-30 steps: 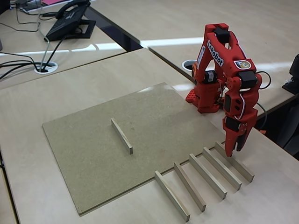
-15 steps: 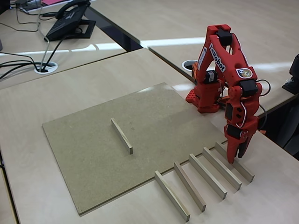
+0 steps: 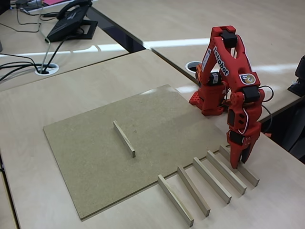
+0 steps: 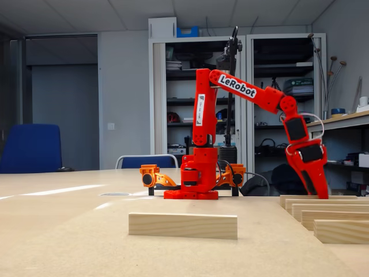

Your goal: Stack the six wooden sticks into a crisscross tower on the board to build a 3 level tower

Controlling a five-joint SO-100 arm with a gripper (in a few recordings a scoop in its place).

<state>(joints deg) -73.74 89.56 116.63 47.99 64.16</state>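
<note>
Gripper [image 3: 237, 164] tip down at the rightmost of five sticks [image 3: 239, 165] off the board [image 3: 86, 157]; jaws slightly open, closing. Low fixed view hides contact.

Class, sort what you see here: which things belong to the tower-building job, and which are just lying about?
Job:
- lone stick on the board
- five sticks in a row beside the board
- gripper, down at the rightmost stick

Lying about:
- desk phone
- cables
- shelves
- blue chair

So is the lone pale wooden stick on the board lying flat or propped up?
Neither: on its long narrow edge. The slim pale wooden stick rests full-length on the speckled brown fibreboard sheet, nothing under or on it.
</note>
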